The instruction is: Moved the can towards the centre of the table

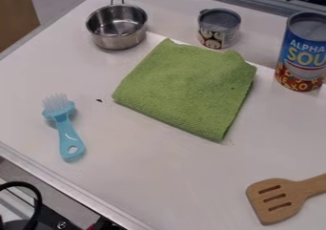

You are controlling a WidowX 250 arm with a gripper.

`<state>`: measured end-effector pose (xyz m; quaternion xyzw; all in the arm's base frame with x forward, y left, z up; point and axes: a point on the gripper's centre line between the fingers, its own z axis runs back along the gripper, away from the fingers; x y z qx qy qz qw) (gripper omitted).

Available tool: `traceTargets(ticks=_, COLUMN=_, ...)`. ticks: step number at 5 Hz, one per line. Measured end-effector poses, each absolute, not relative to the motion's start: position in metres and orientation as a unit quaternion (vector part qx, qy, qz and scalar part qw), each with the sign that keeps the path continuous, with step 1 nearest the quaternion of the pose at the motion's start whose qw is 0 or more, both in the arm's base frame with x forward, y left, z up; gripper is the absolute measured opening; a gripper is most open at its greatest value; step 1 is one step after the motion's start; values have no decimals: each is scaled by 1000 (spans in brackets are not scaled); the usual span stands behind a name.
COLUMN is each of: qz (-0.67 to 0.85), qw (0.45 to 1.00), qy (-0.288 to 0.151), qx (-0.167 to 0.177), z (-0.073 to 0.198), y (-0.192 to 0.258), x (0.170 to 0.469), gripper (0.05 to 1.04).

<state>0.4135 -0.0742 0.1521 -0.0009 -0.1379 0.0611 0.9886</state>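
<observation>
Camera view, looking down at a slant on a white table [153,179] with several kitchen things spread over it. Whether the gripper is open, closed or holding something, I cannot tell. Two cans stand upright toward the far side: a small can [218,29] just behind the far edge of a green cloth [188,86], and a tall can [301,55] with a blue, red and yellow label, to the right of the cloth and cut off by the right edge of the view. Which of them the task means is not clear. The cloth lies roughly flat in the upper middle of the table. Beyond its far left corner sits a shiny metal pot [117,31], its wire handle pointing away from the camera. At the left lies a light blue brush [66,131], pale bristles toward the far side. At the lower right is a slotted wooden spatula [274,200], its handle running out of view. A black cable [35,195] curves through the lower left corner, beyond the table's edge.
</observation>
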Motion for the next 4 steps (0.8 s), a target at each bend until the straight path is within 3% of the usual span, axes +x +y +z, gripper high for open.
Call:
traceTargets(ticks=3, qz=-25, qw=980, qy=-199, qx=-19, z=154, y=-115, x=448, gripper=997)
traceTargets(ticks=4, qz=-86, qw=978, qy=-188, qx=-22, z=156, y=-126, x=451, gripper=997)
